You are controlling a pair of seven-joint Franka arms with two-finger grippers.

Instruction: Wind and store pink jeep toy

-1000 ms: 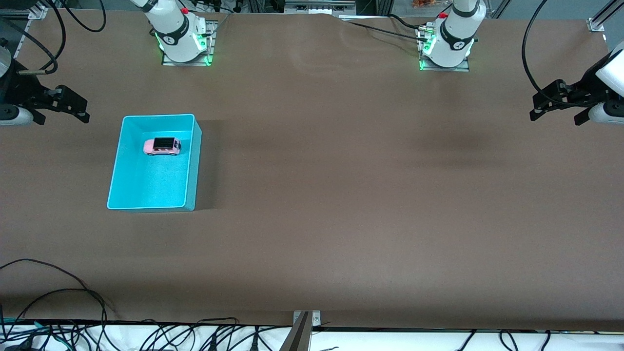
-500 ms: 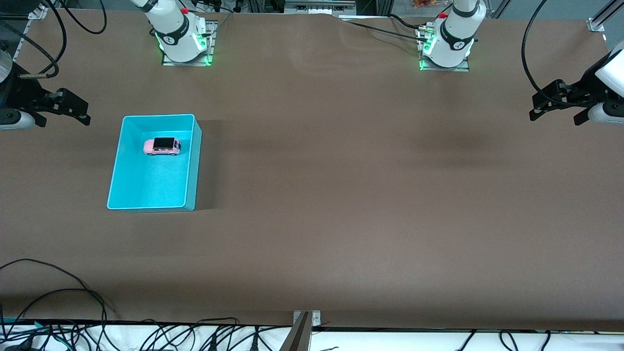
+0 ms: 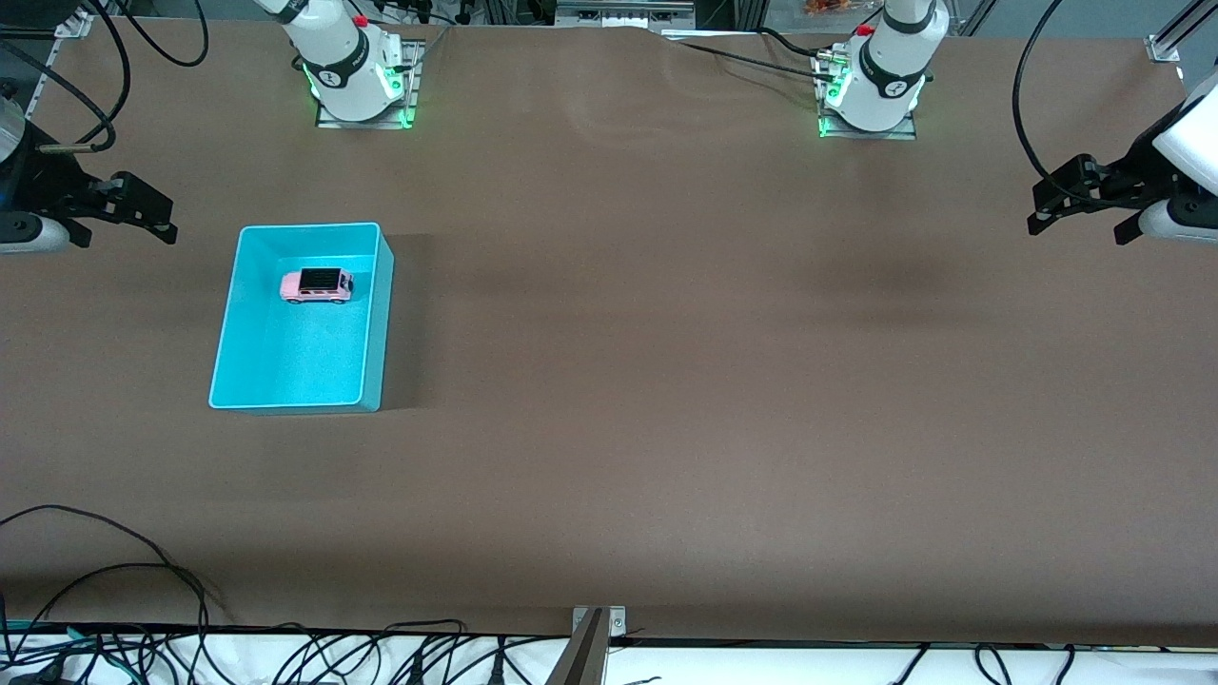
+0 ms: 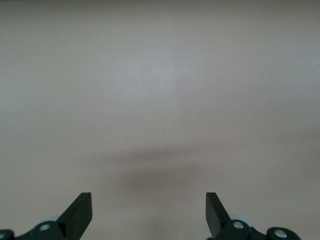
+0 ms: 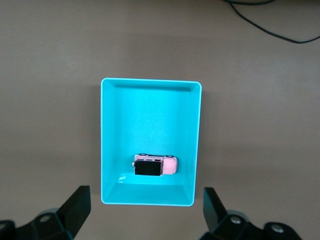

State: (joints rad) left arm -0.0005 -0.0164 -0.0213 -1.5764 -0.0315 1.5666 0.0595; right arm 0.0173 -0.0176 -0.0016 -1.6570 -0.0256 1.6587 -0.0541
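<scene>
1. The pink jeep toy [image 3: 317,284] is seen standing on its wheels inside the turquoise bin [image 3: 383,314], in the part of the bin farther from the front camera and close to that end wall. In the right wrist view the same toy [image 5: 155,165] is shown with its black roof panel uppermost.

2. The toy is judged to be light, rigid and hard-shelled, with smooth painted sides that may slip under a weak pinch. Its wheels are expected to roll, so it could be nudged along the bin floor if touched off-centre.

3. A hold across the two long body sides, at the middle between the wheels, is judged best; the roof and the ends offer less to bear on.

4. The bin walls are what stands in the way: the end wall lies just beside the toy, so little room is left for a finger there, and a descent from straight above is called for.

5. The right gripper [image 3: 143,211] is held in the air near the right arm's end of the table, short of the bin; its jaws are spread wide and nothing is held, as also shown in the right wrist view [image 5: 145,212].

6. The left gripper [image 3: 1080,205] waits in the air over bare brown table [image 3: 666,381] at the left arm's end, its jaws likewise wide apart and empty [image 4: 149,215].

7. Cables [image 3: 114,571] lie along the table edge nearest the front camera, well apart from the bin.
</scene>
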